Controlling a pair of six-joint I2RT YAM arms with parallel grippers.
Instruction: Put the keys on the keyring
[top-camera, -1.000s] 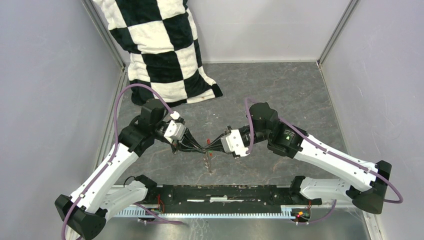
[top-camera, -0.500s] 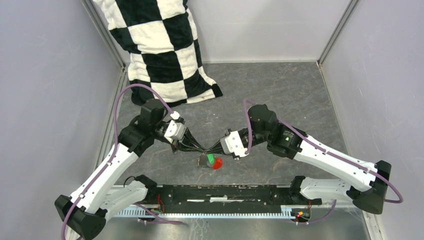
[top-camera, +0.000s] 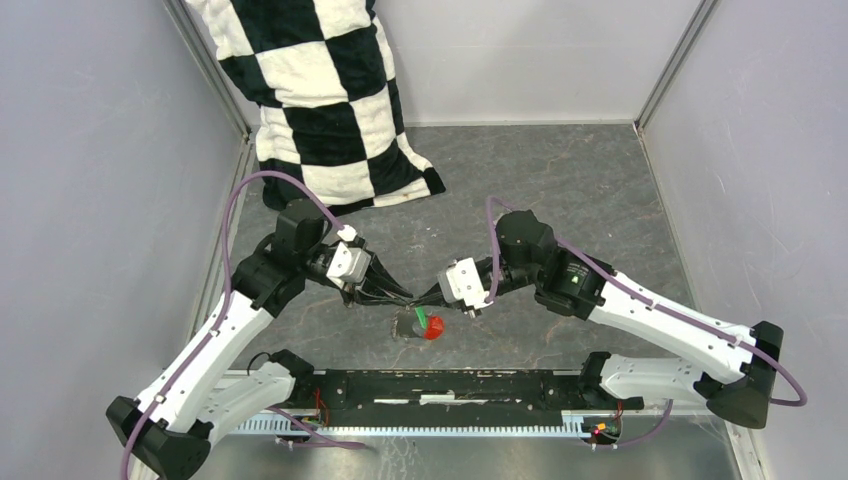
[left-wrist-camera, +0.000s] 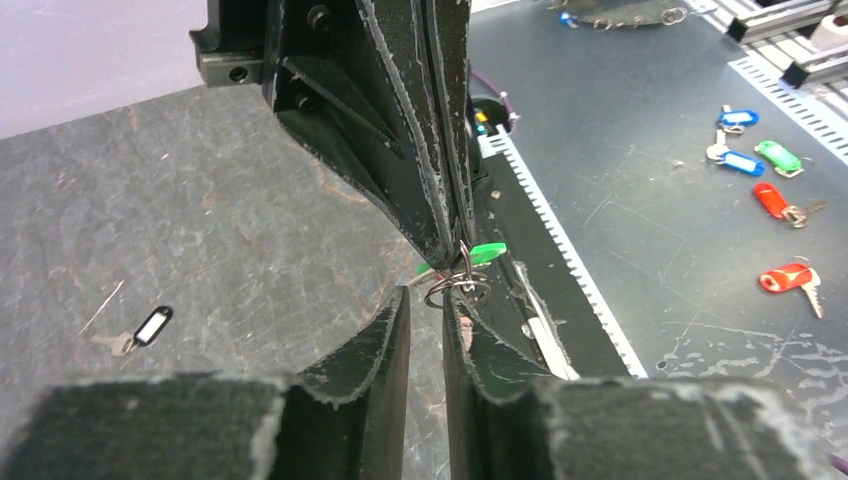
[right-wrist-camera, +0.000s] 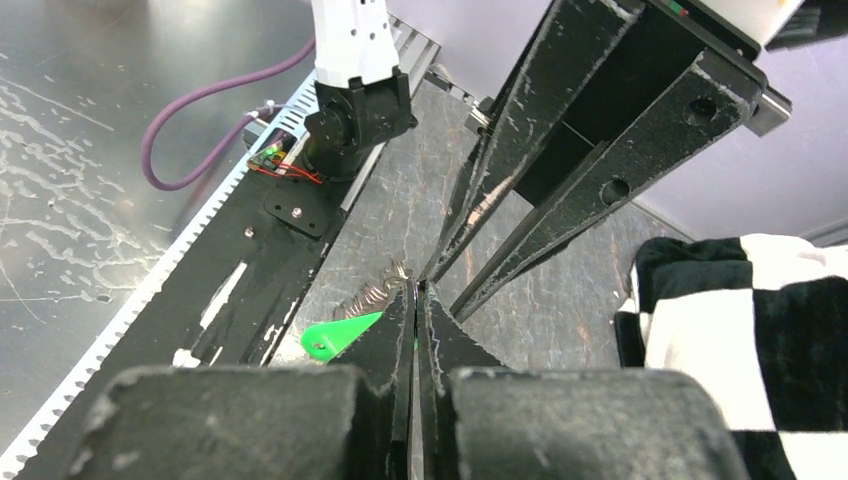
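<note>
The keyring hangs between my two fingertips, its red piece (top-camera: 434, 329), grey strip (top-camera: 407, 325) and the green key tag (top-camera: 422, 318) well above the table. In the left wrist view, my right gripper (left-wrist-camera: 458, 255) comes down from above, shut on the thin ring (left-wrist-camera: 455, 291), with the green tag (left-wrist-camera: 488, 252) behind it. My left gripper (left-wrist-camera: 426, 305) is slightly open, one fingertip touching the ring, nothing between the jaws. The black key with the white label (left-wrist-camera: 150, 327) lies on the table to the left. In the right wrist view my right gripper (right-wrist-camera: 417, 292) is closed beside the green tag (right-wrist-camera: 338, 336).
A black-and-white checkered cloth (top-camera: 320, 100) lies at the back left and also shows in the right wrist view (right-wrist-camera: 760, 330). A black rail (top-camera: 450, 385) runs along the near edge. Several coloured spare keys (left-wrist-camera: 770, 190) lie on the metal surface beyond it. Grey walls enclose the table.
A second ago the keyring hung straight down between touching fingertips. It has since swung out, showing red and green. My left gripper has drawn slightly left and opened a gap.
</note>
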